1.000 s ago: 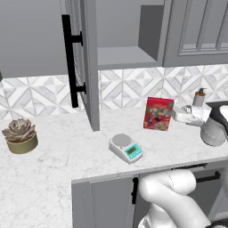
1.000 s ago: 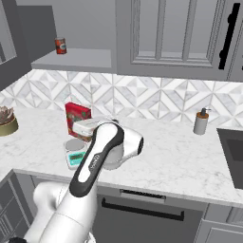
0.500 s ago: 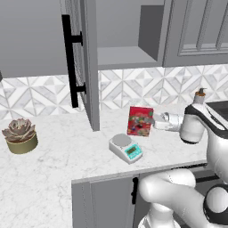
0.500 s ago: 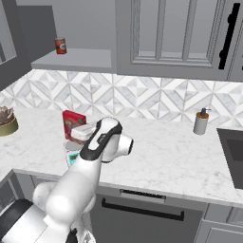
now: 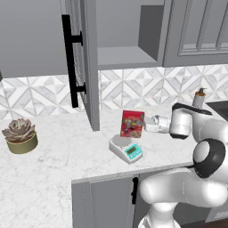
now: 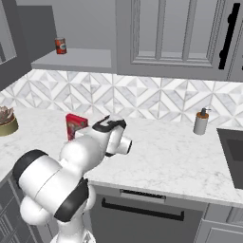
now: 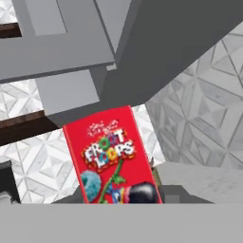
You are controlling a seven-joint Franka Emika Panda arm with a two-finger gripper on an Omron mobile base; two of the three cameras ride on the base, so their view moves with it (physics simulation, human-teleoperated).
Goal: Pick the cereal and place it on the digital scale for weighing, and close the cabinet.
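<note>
I hold the flat red cereal box with the multicoloured picture point(image 5: 132, 124) in my claw point(image 5: 144, 123), fingers closed on its side edge, upright and just above the small white digital scale with its round grey plate and teal display point(image 5: 126, 148); whether the box touches the plate I cannot tell. Just to the left stands the open grey panelled door of the upper wall cabinet point(image 5: 87, 67), its long black bar handle point(image 5: 69, 60) facing outward, near the box and the scale. A succulent in a tan pot point(image 5: 19, 136) sits well apart on the white marble counter point(image 5: 53, 164).

The right base view shows a small red can point(image 6: 60, 45) on the cabinet shelf and a soap dispenser point(image 6: 201, 122) by the tiled backsplash point(image 6: 156, 97); there my arm hides the scale. The hand view shows the box front point(image 7: 112, 159) close up, with the door edge behind it.
</note>
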